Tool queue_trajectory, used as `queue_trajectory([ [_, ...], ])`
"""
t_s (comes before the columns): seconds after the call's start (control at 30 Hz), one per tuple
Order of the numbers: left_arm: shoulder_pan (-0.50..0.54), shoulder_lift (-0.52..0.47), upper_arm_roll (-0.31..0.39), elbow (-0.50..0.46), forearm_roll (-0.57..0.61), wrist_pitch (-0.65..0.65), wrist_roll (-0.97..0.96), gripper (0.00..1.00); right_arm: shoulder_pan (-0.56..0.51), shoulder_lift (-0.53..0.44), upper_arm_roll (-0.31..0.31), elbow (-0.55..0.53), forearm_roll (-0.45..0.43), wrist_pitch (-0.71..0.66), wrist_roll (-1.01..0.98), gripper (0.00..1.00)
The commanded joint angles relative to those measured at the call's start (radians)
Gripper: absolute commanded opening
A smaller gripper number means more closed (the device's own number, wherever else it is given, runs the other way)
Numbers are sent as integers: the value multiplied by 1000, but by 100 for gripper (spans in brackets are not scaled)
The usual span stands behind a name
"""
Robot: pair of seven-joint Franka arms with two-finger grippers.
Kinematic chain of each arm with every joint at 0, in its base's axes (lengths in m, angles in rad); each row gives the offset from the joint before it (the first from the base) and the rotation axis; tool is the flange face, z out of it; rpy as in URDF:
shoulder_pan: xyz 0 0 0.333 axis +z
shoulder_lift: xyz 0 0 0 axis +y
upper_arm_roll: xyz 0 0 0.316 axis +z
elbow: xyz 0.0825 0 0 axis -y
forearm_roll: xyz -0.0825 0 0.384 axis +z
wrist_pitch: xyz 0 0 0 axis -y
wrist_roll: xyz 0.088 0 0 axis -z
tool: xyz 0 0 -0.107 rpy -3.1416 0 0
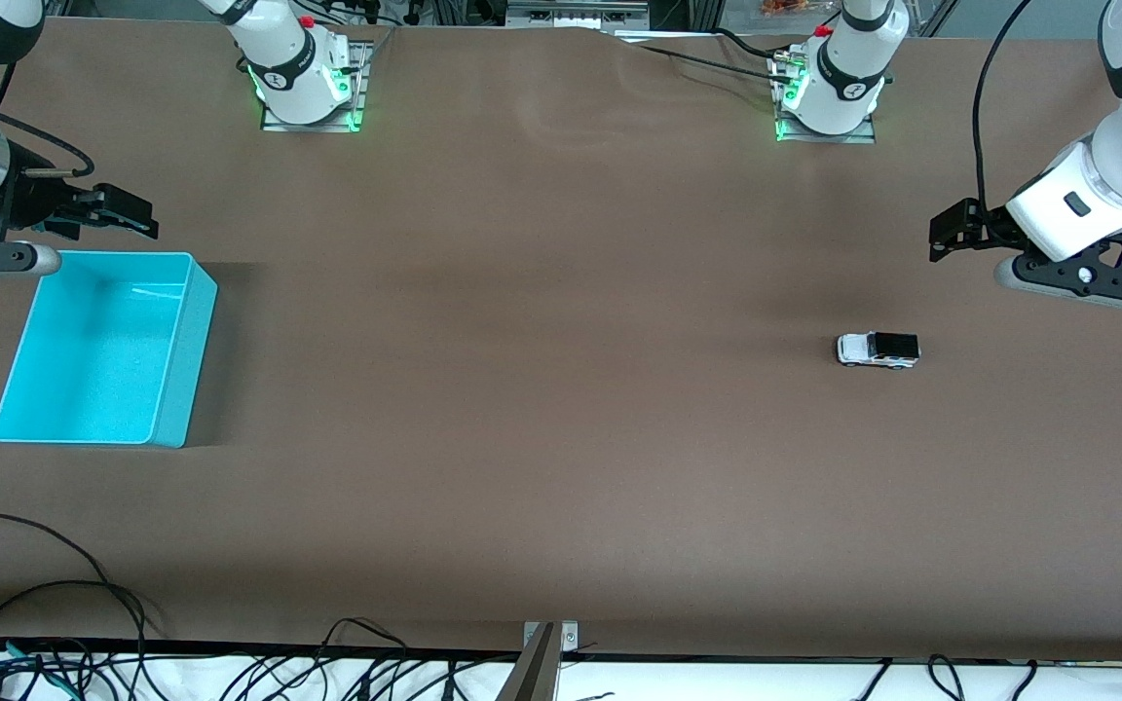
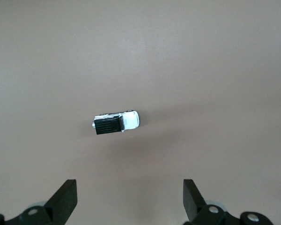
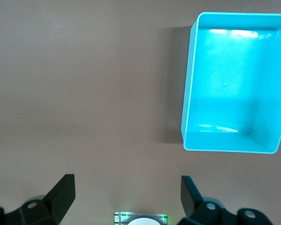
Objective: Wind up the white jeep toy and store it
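One white jeep toy (image 1: pixel 878 350), long axis along the worktop's length, is listed near the spread-fingered left gripper (image 1: pixel 951 234); the right gripper (image 1: pixel 123 214), likewise spread, waits by the cyan bin (image 1: pixel 176 389).

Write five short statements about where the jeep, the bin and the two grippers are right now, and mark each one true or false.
1. The white jeep toy stands on its wheels on the bare table. True.
2. The jeep already sits inside the cyan bin. False: the bin holds nothing, and the jeep is at the left arm's end of the table, well apart from it.
3. The left gripper is clamped on the jeep. False: it hangs open above the table, with the jeep below it, untouched.
4. The right gripper is open, up by the bin's rim at the right arm's end. True.
5. The bin lies tipped on its side. False: it stands upright, mouth up.
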Motion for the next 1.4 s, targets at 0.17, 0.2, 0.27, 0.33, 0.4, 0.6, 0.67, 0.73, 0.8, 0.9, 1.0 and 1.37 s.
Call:
queue_trajectory([
  [0.17,-5,-1,1,6,23,-18,35,100,5,2,19,21,-1,-1,-13,100],
  [0.2,-5,-1,1,6,23,-18,53,100,6,2,29,21,-3,-1,-11,100],
  [0.27,-4,1,1,5,23,-20,88,100,6,0,43,22,-7,-1,-11,100],
  [0.33,-4,2,1,5,23,-18,111,100,6,0,45,22,-7,-1,-11,100],
  [0.4,0,2,1,5,23,-18,127,100,6,0,45,22,-7,-1,-11,100],
  [0.6,-2,27,3,6,24,-29,208,100,5,0,43,22,-7,-1,-11,100],
  [0.67,-4,27,1,6,24,-29,225,100,5,0,42,22,-7,-1,-11,100],
  [0.73,-4,28,1,6,24,-31,231,100,5,0,42,22,-6,-1,-13,100],
  [0.8,-4,28,1,6,24,-34,232,100,3,0,40,21,-6,-1,-13,100],
  [0.9,0,30,1,6,24,-48,280,100,3,0,40,21,-4,-1,-13,100],
  [1.0,1,34,3,5,24,-48,363,100,2,2,39,21,-3,-1,-13,100],
  [1.37,10,73,3,-15,95,-40,643,100,-3,9,-32,19,8,1,-21,100],
])
